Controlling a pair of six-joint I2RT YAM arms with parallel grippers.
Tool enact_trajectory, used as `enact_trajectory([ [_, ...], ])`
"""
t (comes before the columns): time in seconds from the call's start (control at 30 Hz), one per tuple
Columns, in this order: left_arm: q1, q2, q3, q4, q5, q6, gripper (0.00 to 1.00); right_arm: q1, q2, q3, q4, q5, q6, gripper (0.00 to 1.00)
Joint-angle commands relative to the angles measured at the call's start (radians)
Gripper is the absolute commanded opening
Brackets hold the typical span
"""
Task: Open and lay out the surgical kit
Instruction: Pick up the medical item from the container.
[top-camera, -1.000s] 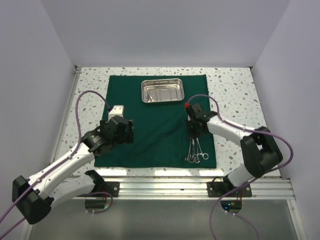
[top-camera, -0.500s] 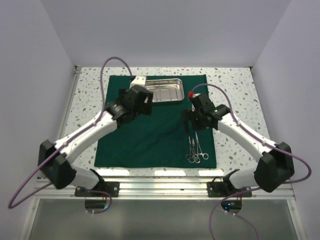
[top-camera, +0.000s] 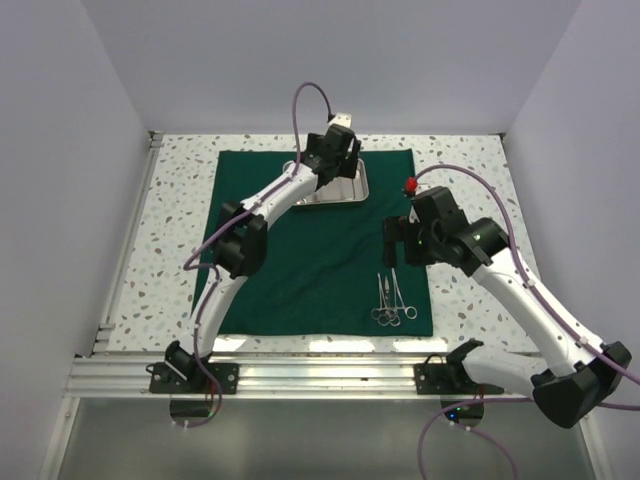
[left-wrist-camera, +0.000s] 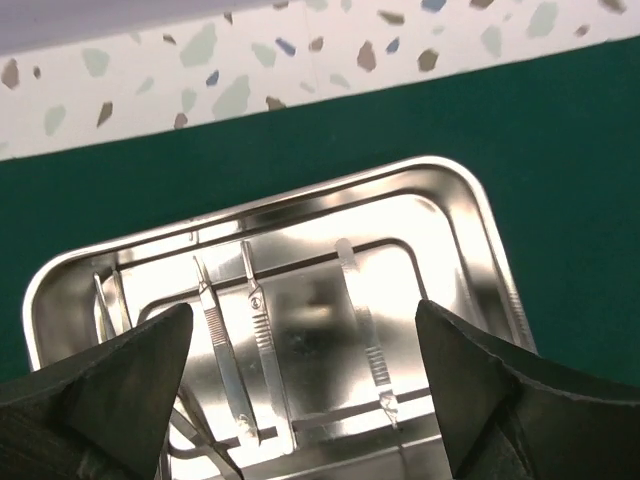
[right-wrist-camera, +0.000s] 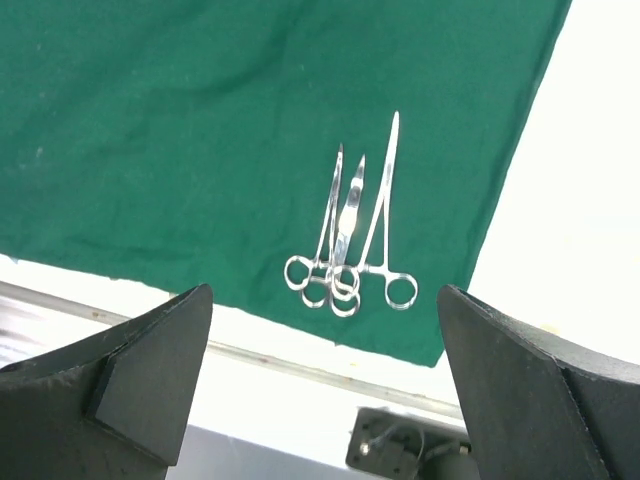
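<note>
The dark green cloth (top-camera: 300, 260) lies spread flat across the middle of the overhead view. The steel tray (left-wrist-camera: 480, 205) sits at the cloth's upper centre, and three scissor-handled clamps (right-wrist-camera: 347, 250) are laid near its lower right corner, their rings overlapping. The left gripper (left-wrist-camera: 302, 330) hangs over the tray with its fingers spread wide and nothing between them. Beneath it, slim flat instruments (left-wrist-camera: 262, 335) lie side by side on the tray floor. Something more sits at the tray's left end, though glare and the near finger make it hard to say what. The right gripper (right-wrist-camera: 325, 290) hovers above the clamps, likewise released and empty. The layout looks partly done, with the tray's contents yet to come out. The likely trouble is in the tray. The tools lie flat on slick steel and close together, so a pinch could skate off one or take two at once. Fingers coming down too low could shove the tray and ruck the cloth. On the right, a careless descent could nudge the tangled clamps off the cloth's nearby edge.
</note>
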Motion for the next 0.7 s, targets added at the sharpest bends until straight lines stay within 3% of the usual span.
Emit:
enact_trajectory([
  [0.0,0.041,0.043,0.061,0.058,0.025,-0.021,0.96,0.003,-0.042,0.045,-0.083,0.009,0.049,0.98],
  [0.3,0.050,0.144,0.107,0.136,0.025,-0.003,0.95,0.003,-0.004,0.034,-0.087,0.004,0.049,0.97],
  [0.67,0.063,0.240,0.133,0.170,0.052,-0.092,0.91,0.003,0.085,0.087,-0.084,0.010,-0.004,0.96],
])
